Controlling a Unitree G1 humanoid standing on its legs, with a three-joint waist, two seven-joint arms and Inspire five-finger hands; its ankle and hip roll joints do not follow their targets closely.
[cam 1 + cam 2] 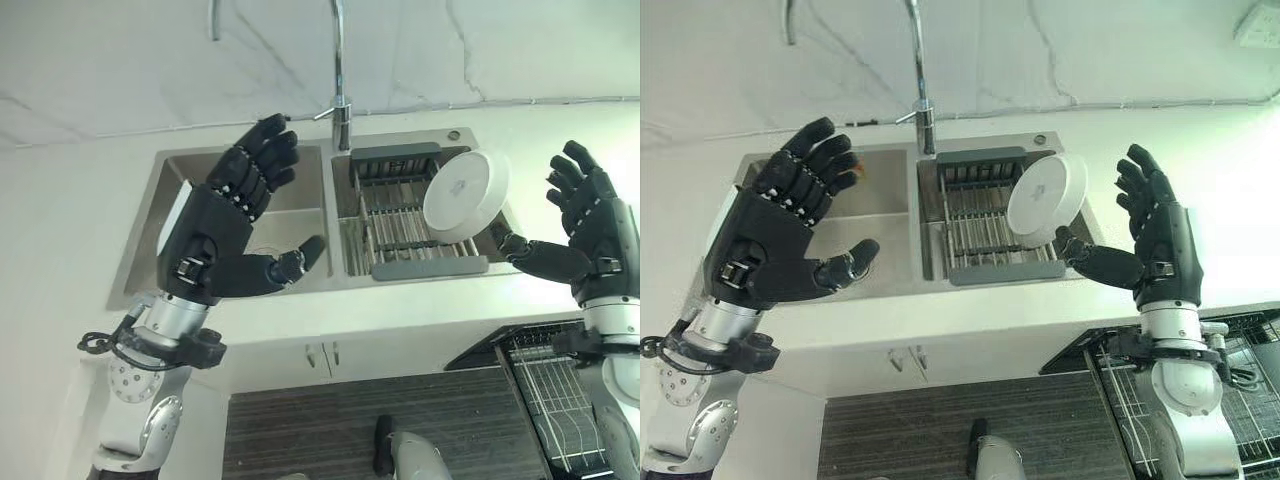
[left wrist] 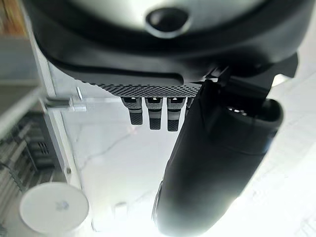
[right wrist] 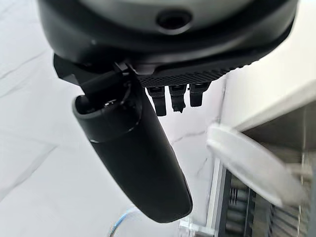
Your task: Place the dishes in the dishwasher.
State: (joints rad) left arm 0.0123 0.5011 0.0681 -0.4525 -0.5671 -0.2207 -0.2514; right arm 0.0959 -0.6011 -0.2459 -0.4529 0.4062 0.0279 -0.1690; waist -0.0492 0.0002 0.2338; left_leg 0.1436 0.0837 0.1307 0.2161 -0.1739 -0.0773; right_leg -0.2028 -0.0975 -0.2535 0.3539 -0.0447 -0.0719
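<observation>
Meanwhile both hands, left hand (image 1: 215,235) and right hand (image 1: 1162,250), hover spread-fingered, the right one beside the plate (image 1: 465,195) leaning in the sink rack (image 1: 390,215).

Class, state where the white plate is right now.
In the head views, the white plate leans tilted in the drying rack in the sink's right basin, beside the open right hand.

We see the left basin (image 1: 290,225) open mid-frame; the faucet (image 1: 340,100) rises at upper centre, and a plate (image 1: 465,195) leans on the rack (image 1: 400,225) filling the right basin.
</observation>
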